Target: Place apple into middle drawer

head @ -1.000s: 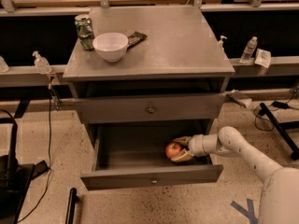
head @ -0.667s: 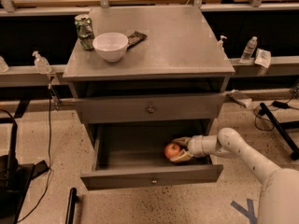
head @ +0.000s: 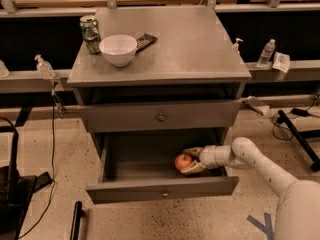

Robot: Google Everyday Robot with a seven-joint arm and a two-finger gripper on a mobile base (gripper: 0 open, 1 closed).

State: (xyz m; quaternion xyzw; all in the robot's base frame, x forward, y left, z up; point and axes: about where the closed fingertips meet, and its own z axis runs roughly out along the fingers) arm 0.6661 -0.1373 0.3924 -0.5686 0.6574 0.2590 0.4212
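My gripper (head: 190, 161) is in the open drawer (head: 162, 188), toward 3 o'clock, jaws opening round the apple (head: 181, 161); I think it's hard, light and slippery.

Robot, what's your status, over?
Gripper inside open middle drawer, opening around apple. Apple inside drawer, being released. Nothing in the way.

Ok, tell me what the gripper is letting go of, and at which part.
The gripper is letting go of the apple, its fingers opening around the apple's right side, inside the open middle drawer.
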